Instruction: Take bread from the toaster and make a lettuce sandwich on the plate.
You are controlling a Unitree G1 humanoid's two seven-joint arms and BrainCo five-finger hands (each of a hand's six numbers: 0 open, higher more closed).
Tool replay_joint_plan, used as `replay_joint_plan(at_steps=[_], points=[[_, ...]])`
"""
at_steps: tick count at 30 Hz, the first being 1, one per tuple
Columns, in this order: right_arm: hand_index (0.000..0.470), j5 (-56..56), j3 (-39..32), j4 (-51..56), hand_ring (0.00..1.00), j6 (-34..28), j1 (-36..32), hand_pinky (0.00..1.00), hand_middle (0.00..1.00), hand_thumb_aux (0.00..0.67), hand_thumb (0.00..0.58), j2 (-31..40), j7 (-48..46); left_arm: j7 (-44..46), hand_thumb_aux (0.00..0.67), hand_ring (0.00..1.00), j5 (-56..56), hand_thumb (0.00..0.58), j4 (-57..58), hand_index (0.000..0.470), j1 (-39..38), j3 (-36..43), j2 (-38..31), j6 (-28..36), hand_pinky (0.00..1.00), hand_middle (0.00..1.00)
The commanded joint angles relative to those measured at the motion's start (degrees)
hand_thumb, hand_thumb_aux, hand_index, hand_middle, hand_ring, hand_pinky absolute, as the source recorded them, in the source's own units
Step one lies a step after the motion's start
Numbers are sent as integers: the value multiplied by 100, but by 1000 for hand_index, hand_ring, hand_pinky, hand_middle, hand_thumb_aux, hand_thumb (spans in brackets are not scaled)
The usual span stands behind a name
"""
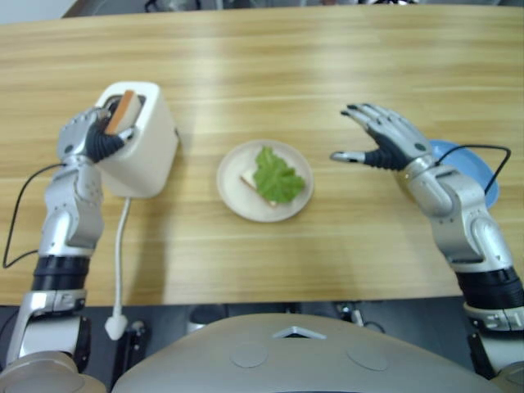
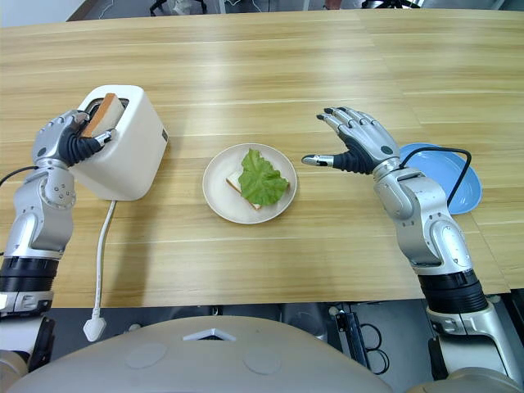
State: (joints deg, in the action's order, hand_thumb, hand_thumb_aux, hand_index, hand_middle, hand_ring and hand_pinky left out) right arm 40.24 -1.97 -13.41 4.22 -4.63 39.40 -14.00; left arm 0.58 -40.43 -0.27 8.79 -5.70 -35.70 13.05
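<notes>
The worktop [image 2: 270, 74] is pale wood, its long grain running side to side. At its left the left hand [image 2: 61, 139] curls around a bread slice [image 2: 102, 113] standing in the white toaster [image 2: 131, 155], whose cord [image 2: 102, 246] trails off the near edge. In the middle, a cream plate [image 2: 217, 196] carries bread topped with lettuce [image 2: 260, 178]. The right hand [image 2: 356, 139] hovers spread and empty near a blue dish [image 2: 446, 176].
</notes>
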Motion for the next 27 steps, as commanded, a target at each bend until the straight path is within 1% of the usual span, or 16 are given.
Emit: replay_joint_plan(at_steps=[1, 7, 10, 13, 17, 19, 21, 23, 25, 27], points=[[0, 45, -60, 118, 0, 7, -19, 0, 0, 0, 0, -5, 13, -264, 670, 1000, 159, 580, -456, 460, 9, -183, 18, -205, 1000, 1000], [0, 56, -89, 196, 0, 13, -44, 0, 0, 0, 0, -17, 62, -625, 670, 1000, 375, 580, -1311, 460, -15, -576, 39, -591, 1000, 1000], [0, 62, -96, 264, 0, 21, -56, 0, 0, 0, 0, -22, 104, -867, 670, 1000, 567, 580, -1819, 460, 46, -822, 131, -923, 1000, 1000], [0, 45, -99, 342, 0, 26, -84, 0, 0, 0, 0, -49, 161, -947, 670, 1000, 947, 580, -2450, 460, 199, -986, 332, -1244, 1000, 1000], [0, -44, 107, 523, 0, -36, -150, 0, 0, 0, 0, -101, 411, -556, 670, 1000, 1998, 580, -2979, 460, 549, -853, 781, -1393, 1000, 1000], [0, -120, 309, 625, 0, -100, -149, 0, 0, 0, 0, -108, 612, -308, 670, 1000, 2330, 580, -2888, 460, 707, -529, 1027, -1397, 1000, 1000], [0, -215, 543, 681, 0, -188, -115, 0, 0, 0, 0, -127, 803, -94, 670, 1000, 2604, 580, -2538, 460, 799, -66, 1390, -1367, 1000, 1000], [0, -295, 777, 768, 0, -250, -91, 0, 0, 0, 0, -163, 1042, 42, 670, 1000, 2742, 580, -1992, 460, 823, 378, 1787, -1416, 1000, 1000], [0, -358, 932, 810, 0, -280, -102, 0, 0, 0, 0, -184, 1215, 171, 670, 1000, 2947, 580, -1390, 460, 794, 651, 2156, -1516, 1000, 1000], [0, -405, 1071, 759, 0, -324, -80, 0, 0, 0, 0, -190, 1335, 424, 670, 1000, 3268, 580, -601, 460, 833, 874, 2513, -1445, 1000, 1000]])
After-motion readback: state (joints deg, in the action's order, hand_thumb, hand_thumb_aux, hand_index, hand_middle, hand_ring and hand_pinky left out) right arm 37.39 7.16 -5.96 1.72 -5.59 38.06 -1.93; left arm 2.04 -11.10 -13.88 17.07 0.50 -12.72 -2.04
